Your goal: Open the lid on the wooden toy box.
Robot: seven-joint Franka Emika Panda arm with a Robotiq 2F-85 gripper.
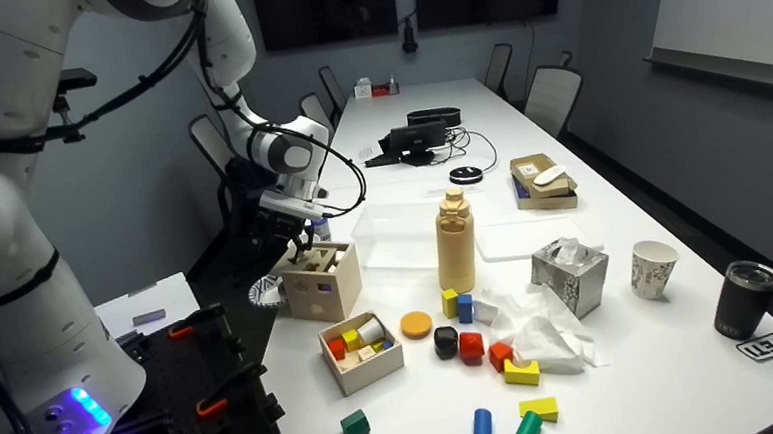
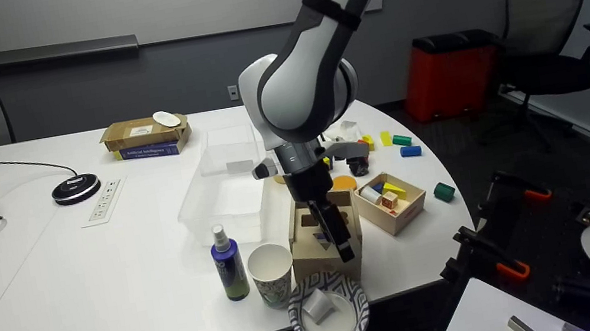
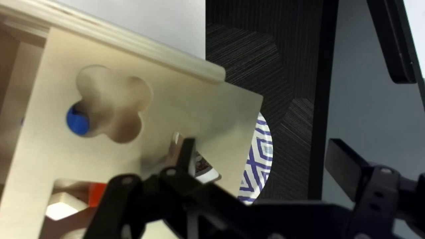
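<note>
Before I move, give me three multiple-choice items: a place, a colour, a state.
1. Where is the purple-patterned white bowl?
A) In the clear plastic bin
B) In the wooden tray
C) Beside the tan wooden cube box

2. What colour piece shows through the four-lobed cut-out of the flat light-wood lid?
A) Green
B) Blue
C) Yellow

3. The lid is:
A) partly open
B) fully shut
C) off the box

1C: both exterior views show them side by side.
2B: blue shows there in the wrist view.
3A: the box's inside shows past its edge.

Tabletop [image 2: 110,280] bright; lid [image 3: 179,106] softly shadowed; wrist view: jaws blurred.
</note>
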